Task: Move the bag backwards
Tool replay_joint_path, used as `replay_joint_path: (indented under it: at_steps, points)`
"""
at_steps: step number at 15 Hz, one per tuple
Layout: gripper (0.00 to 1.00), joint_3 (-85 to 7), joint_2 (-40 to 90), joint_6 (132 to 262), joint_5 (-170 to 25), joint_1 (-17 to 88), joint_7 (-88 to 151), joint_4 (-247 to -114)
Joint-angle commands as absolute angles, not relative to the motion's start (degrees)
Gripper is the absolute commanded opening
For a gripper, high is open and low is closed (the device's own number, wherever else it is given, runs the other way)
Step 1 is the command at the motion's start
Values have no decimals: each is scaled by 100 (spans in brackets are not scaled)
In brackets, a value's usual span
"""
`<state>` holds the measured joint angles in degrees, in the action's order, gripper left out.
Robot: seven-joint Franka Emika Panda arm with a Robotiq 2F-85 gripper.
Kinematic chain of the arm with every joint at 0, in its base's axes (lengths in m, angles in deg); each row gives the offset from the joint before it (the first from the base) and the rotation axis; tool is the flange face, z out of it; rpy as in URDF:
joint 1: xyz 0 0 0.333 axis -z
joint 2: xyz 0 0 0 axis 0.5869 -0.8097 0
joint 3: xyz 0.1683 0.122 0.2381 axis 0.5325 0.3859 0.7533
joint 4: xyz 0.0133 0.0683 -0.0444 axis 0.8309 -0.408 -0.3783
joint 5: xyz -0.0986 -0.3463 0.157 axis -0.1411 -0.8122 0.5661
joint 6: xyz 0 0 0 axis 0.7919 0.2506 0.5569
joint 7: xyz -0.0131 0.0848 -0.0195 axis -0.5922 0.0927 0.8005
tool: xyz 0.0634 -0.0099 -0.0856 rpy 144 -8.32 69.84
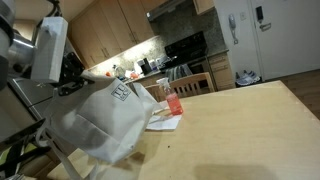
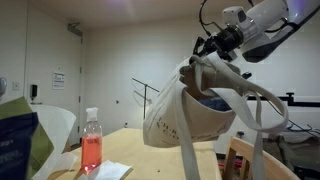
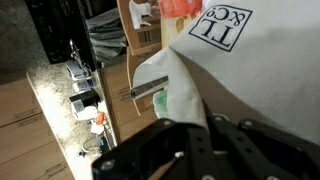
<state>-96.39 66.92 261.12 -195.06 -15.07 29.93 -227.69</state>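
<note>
The bag (image 1: 105, 122) is a large off-white fabric tote. It hangs in the air above the wooden table (image 1: 240, 125), lifted by its upper edge. In both exterior views my gripper (image 2: 203, 52) is shut on the bag's (image 2: 180, 112) top rim, and the straps (image 2: 256, 112) dangle loose beside it. In the wrist view my gripper (image 3: 186, 120) pinches a fold of the bag's fabric (image 3: 250, 70), whose dark logo (image 3: 228, 28) shows at the top. The gripper itself is plain to see.
A clear bottle of red liquid (image 1: 173, 98) stands on the table just past the bag, with white paper (image 1: 165, 123) at its foot. The same bottle (image 2: 91, 146) shows low on the table. A blue-green packet (image 2: 15, 135) sits nearby. Kitchen cabinets and a stove (image 1: 186, 47) stand behind.
</note>
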Motion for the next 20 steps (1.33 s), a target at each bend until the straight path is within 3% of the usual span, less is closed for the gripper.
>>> replay_joint_path:
  at_steps: [1, 10, 20]
  points:
    - [1, -9843, 6766, 26112, -19450, -1815, 2968, -22765]
    - [1, -11029, 7202, 26072, -19036, -4169, 2872, -22425]
    - [4, -11036, 6716, 26169, -17642, -3981, 4011, -22834]
